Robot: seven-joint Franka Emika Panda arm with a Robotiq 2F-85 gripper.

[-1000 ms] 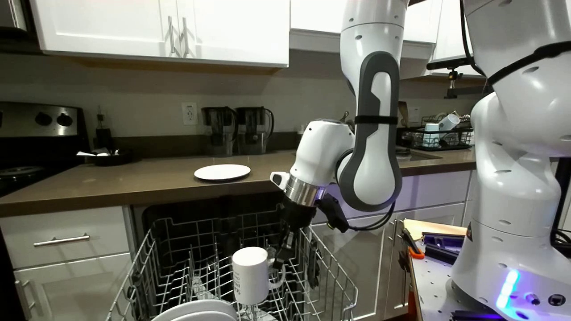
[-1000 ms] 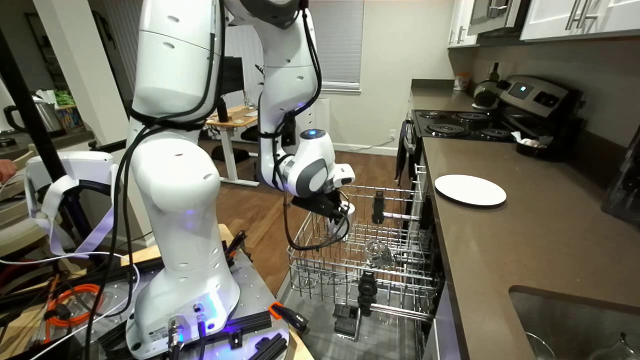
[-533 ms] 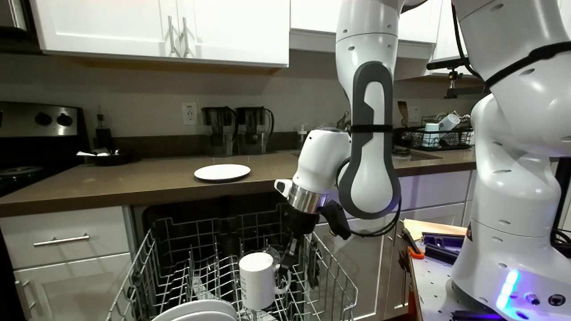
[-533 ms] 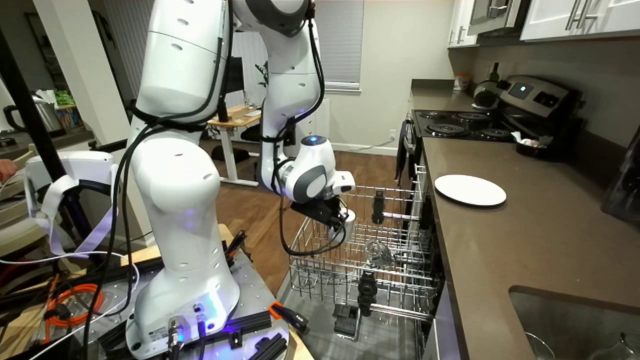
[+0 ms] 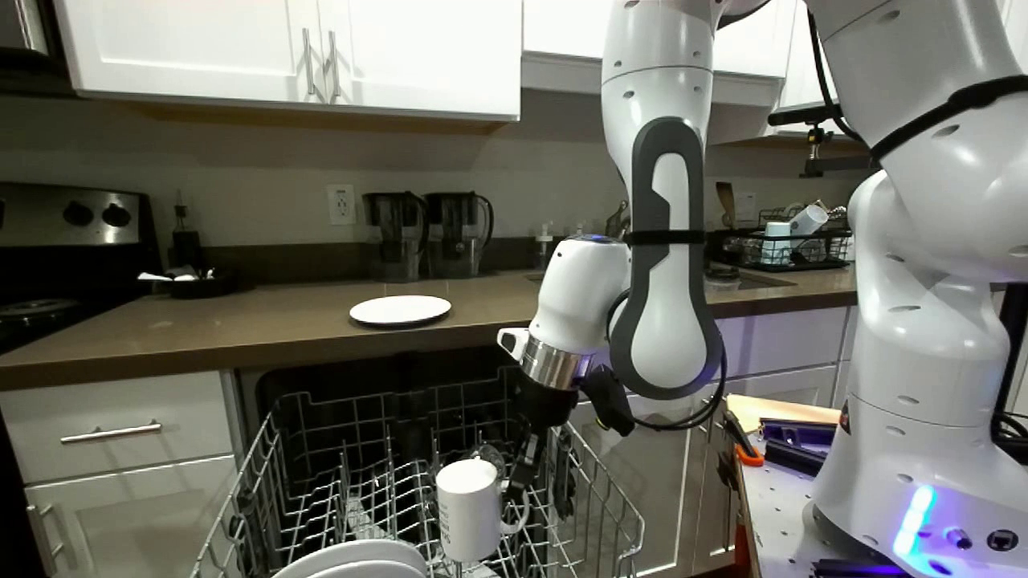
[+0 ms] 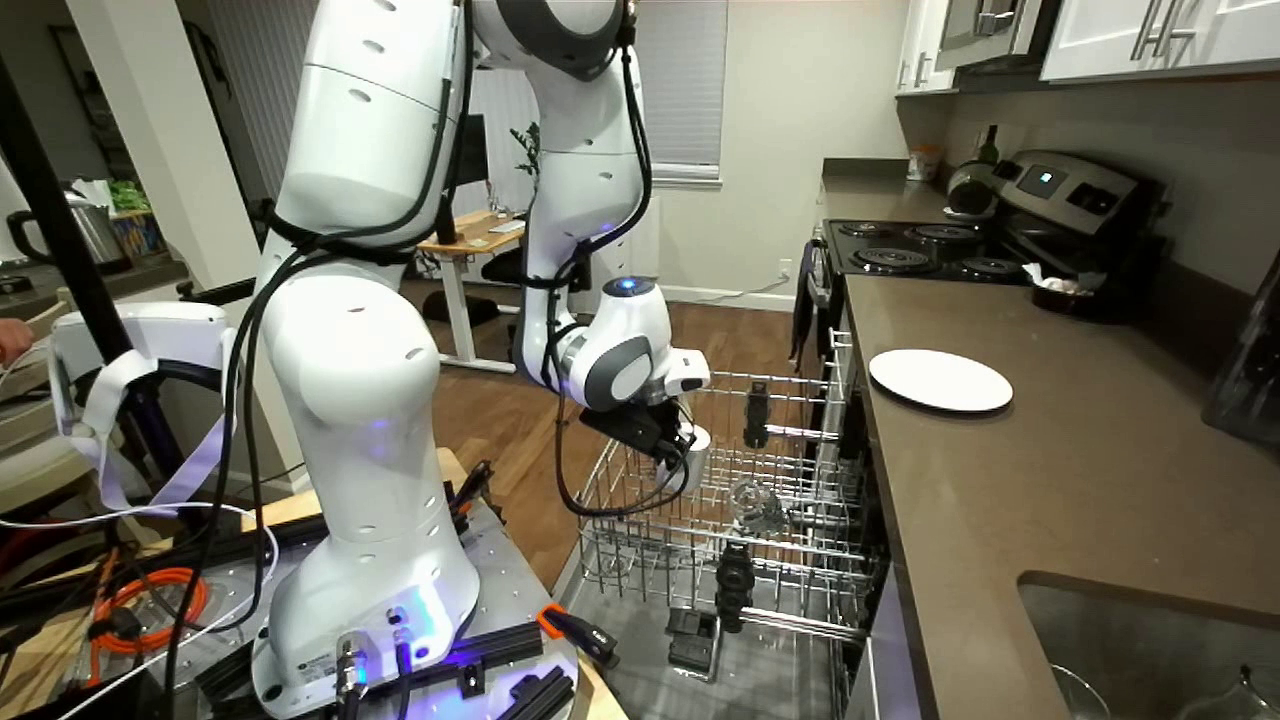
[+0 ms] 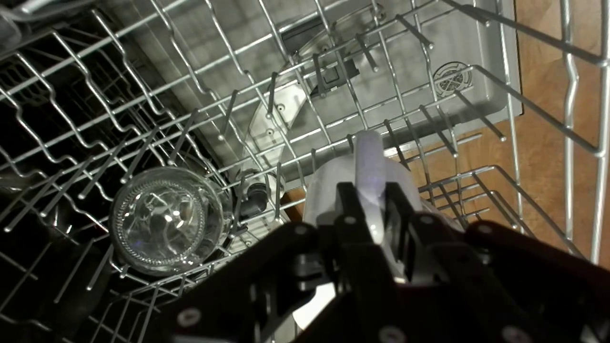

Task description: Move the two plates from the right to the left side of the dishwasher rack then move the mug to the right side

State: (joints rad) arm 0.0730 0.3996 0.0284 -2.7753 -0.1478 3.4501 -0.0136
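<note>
Tool (image 7: 371, 191) is nearly closed, clamped on the handle (image 7: 369, 162) of the mug (image 5: 468, 514), which is held over the dishwasher rack (image 5: 344, 474); contact beneath cannot be judged. The two plates (image 5: 353, 555), partly cut off, are overlapped near the mug. A thin plate (image 6: 940, 380) is set on the worktop (image 6: 1060, 450).

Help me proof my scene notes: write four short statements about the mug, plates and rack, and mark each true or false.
1. The fingers grip the mug by its handle. True.
2. The rack reaches out past the edge of the counter. True.
3. Three plates lie on the counter. False: only one plate shows there; the two plates, their upper edges in view, are in the rack.
4. Only white china shows in the rack. False: a clear glass sits there too.
</note>
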